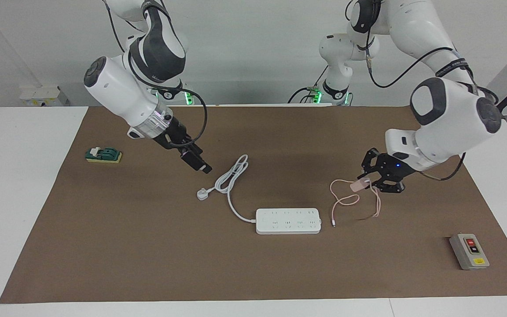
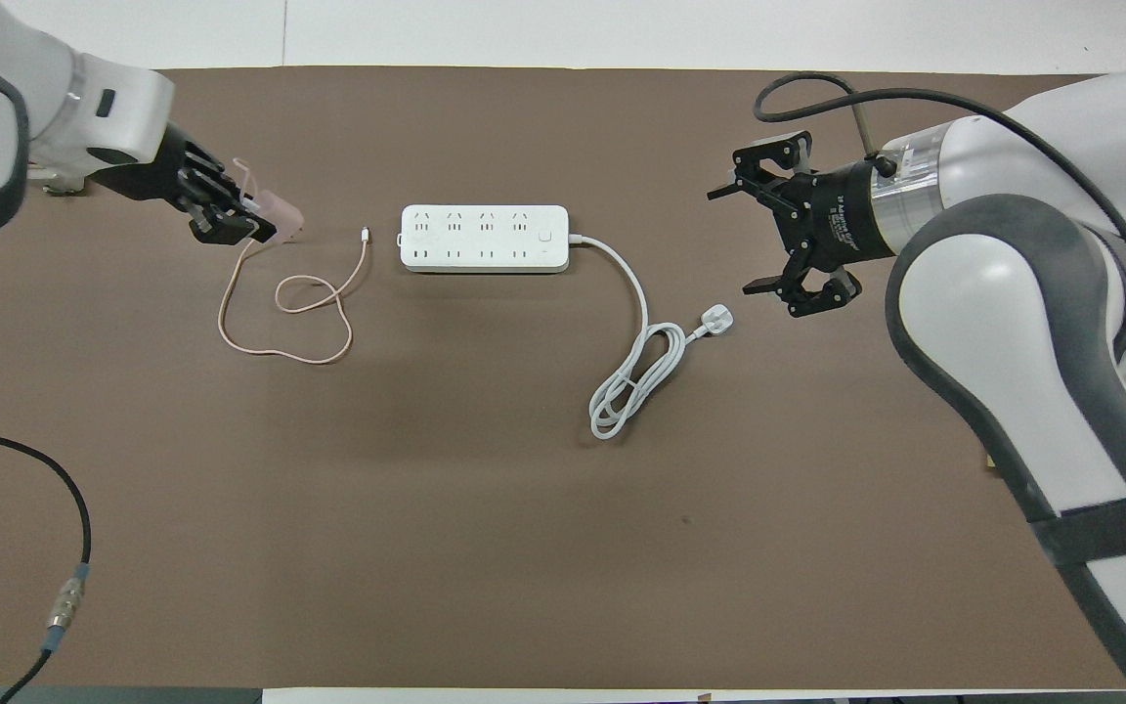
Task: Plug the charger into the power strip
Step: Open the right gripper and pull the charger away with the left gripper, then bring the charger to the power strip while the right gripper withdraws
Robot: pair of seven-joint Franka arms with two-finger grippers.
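The charger (image 1: 361, 185) is gripped by the left gripper (image 1: 370, 180), the fingers closed on the small pink cube, and it is held well above the brown mat (image 1: 148, 264) toward the left arm's end of the table. From the cube the thin pink cable (image 1: 346, 200) is trailed down onto the mat in loose loops, its free tip lying just beside the short end of the power strip (image 1: 288, 221). The strip itself is laid flat mid-table, sockets facing up, every one of them unoccupied as far as can be seen. From its other end the thick white cord (image 1: 231, 185) is run toward the robots and coiled, ending in the white three-pin plug (image 1: 202, 193).

Over that plug the right gripper (image 2: 786, 235) is seen with its fingers spread wide and nothing between them; it is on the move.

So the pick-up looks done, and the rest is left: the charger must be carried over the strip, its prongs turned downward, lined up with a socket and pressed home. Whether the prongs are pointing the right way cannot be told. A grey box with red and black buttons (image 1: 469, 251) and a green block on a yellow pad (image 1: 103, 154) are seen at the table's two ends, well apart from the action.
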